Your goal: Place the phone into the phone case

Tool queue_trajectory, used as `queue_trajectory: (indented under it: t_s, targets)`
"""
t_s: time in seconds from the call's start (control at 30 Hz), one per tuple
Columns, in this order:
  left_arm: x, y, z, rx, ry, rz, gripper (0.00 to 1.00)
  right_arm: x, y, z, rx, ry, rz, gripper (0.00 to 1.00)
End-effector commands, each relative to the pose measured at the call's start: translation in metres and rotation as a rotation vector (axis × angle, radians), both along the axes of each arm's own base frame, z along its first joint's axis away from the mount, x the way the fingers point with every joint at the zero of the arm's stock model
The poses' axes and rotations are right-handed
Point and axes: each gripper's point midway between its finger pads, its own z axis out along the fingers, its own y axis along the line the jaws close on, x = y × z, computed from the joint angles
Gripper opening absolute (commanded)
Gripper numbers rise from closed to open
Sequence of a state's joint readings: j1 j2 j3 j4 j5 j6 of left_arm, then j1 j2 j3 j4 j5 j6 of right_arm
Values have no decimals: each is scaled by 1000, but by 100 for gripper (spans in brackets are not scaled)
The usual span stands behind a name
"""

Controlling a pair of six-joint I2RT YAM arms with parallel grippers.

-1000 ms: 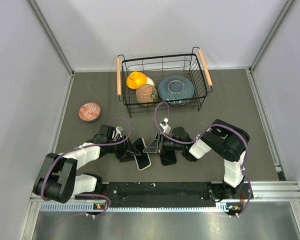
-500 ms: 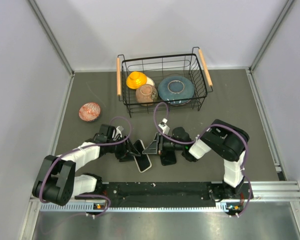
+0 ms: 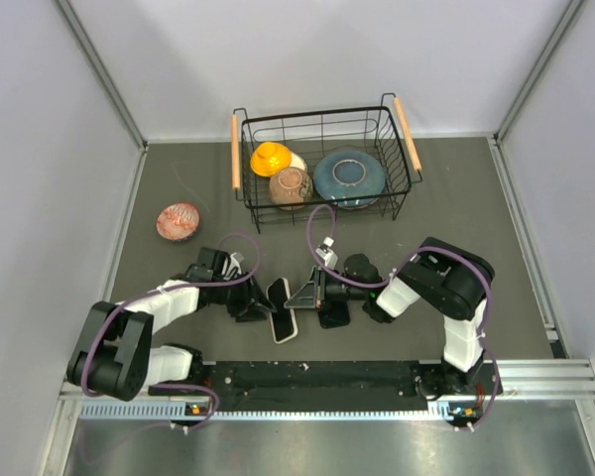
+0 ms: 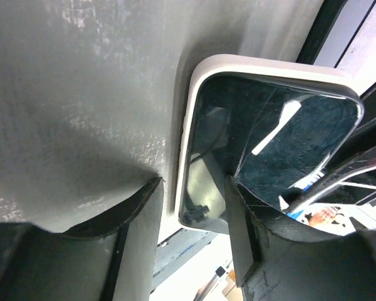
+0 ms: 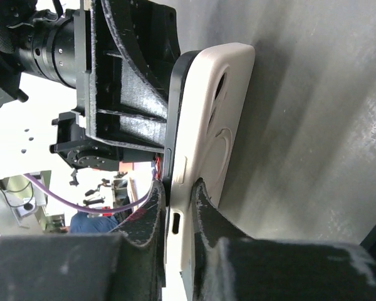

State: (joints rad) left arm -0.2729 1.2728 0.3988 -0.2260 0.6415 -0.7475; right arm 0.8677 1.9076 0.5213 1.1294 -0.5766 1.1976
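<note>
Your right gripper (image 5: 178,191) is pinched narrow on the white phone case (image 5: 216,125), which rims the black phone (image 4: 269,138) low on the table (image 3: 476,218) between both arms, while your left gripper (image 4: 191,194) stands parted, its 2 fingers flanking the phone's end.

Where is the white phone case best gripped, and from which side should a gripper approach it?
Pinch the white case across its thin thickness at a long edge, approaching edge-on, as the right gripper does. It is tilted up off the table, so both flat faces are reachable; its broad width probably exceeds the finger opening.
</note>
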Motion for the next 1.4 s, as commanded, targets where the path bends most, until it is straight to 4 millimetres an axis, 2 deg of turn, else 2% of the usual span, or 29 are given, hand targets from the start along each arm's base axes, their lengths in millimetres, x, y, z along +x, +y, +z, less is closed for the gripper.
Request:
queue_trajectory:
  t_s: [0.0,0.07,0.17,0.2,0.23,0.27,0.3,0.37,0.4,0.47,0.6,0.67,0.7,0.77,0.83,0.9,0.93,1.0,1.1,1.13,1.2,1.3,1.33,1.37]
  targets:
    - [19,-1,-1,29,-83,5,52,-23,17,74,253,-208,141,0]
    - [19,-1,0,28,-83,5,53,-22,19,76,251,-214,145,0]
    - [19,-2,0,19,-82,1,54,-18,23,70,197,-207,134,0]
    - [18,-2,0,19,-77,-2,54,-17,23,61,146,-178,131,0]
    - [18,-2,-1,20,-77,-2,54,-15,25,66,141,-190,122,0]
    - [17,-2,-1,20,-74,-3,53,-13,25,63,112,-201,120,2]
    - [18,-2,-2,22,-71,1,53,-13,25,59,83,-195,119,15]
    - [17,-1,-3,26,-66,-1,52,-11,24,49,1,-183,116,27]
    - [17,-1,-5,28,-60,-1,52,-11,24,47,-13,-182,116,31]
    - [16,-1,-6,28,-55,-2,52,-10,23,44,-45,-169,114,31]
    - [16,-2,-7,26,-50,-2,51,-10,24,36,-90,-144,112,22]
    - [17,-2,-4,21,-56,-2,51,-9,24,34,-107,-137,99,11]
    - [17,-3,-3,18,-59,-5,51,-8,23,31,-119,-136,90,0]
    - [18,-3,2,17,-75,-10,52,-4,18,21,-180,-136,67,0]
    - [23,-2,9,24,-101,-12,54,0,15,25,-193,-160,45,0]
    - [25,0,20,39,-140,-24,59,4,14,40,-160,-199,27,0]
    - [32,1,28,50,-178,-22,61,4,10,40,-156,-194,18,0]
    - [34,4,42,64,-231,-26,68,12,2,56,-117,-216,-21,0]
    - [41,5,65,58,-324,-37,71,19,-12,73,-48,-243,-65,0]
    - [43,3,73,44,-352,-48,71,19,-15,90,-3,-263,-78,0]
    - [43,-5,90,-18,-409,-92,71,20,-22,109,57,-303,-93,0]
    - [35,-17,109,-134,-452,-141,71,16,-27,124,109,-350,-88,0]
    - [39,-23,123,-183,-522,-152,71,15,-27,135,153,-372,-89,0]
    - [32,-29,134,-254,-518,-167,70,14,-27,139,170,-375,-90,0]
